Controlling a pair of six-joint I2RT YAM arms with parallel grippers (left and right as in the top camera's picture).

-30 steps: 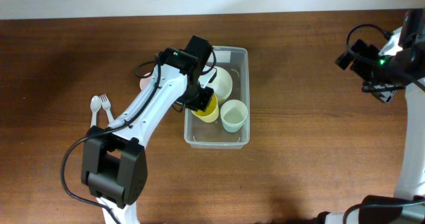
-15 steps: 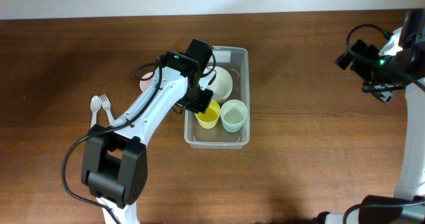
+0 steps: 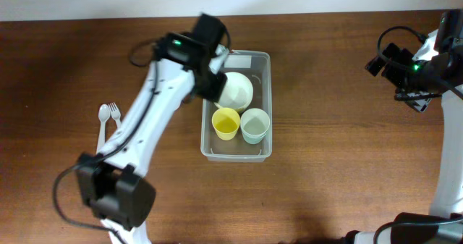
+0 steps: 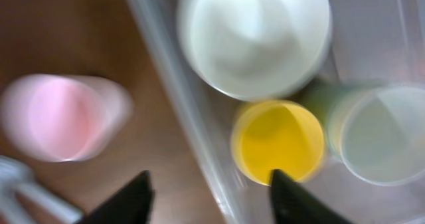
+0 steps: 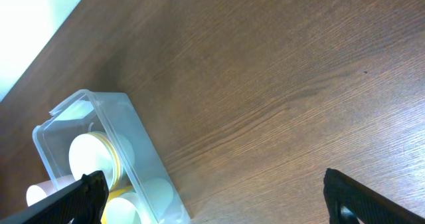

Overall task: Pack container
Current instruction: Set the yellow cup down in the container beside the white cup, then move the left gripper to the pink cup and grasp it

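The clear container (image 3: 269, 92) sits mid-table and holds a white bowl (image 3: 236, 90), a yellow cup (image 3: 226, 123) and a pale green cup (image 3: 255, 125). My left gripper (image 3: 211, 88) hovers over the bin's left wall, beside the bowl. In the left wrist view the left gripper (image 4: 209, 184) is open and empty, its fingers straddling the container wall (image 4: 179, 117), with the yellow cup (image 4: 277, 141) just below. A pink cup (image 4: 63, 114) stands on the table outside the bin. My right gripper (image 5: 214, 184) is open and empty at the far right, well away from the container (image 5: 143, 144).
A white fork and spoon (image 3: 110, 114) lie on the table left of the left arm. The pink cup is hidden under the left arm in the overhead view. The right arm (image 3: 412, 66) stays near the table's right edge.
The left gripper opened and let go of the yellow cup, which now stands in the container beside the green cup. The left arm rose. The right arm stayed still.
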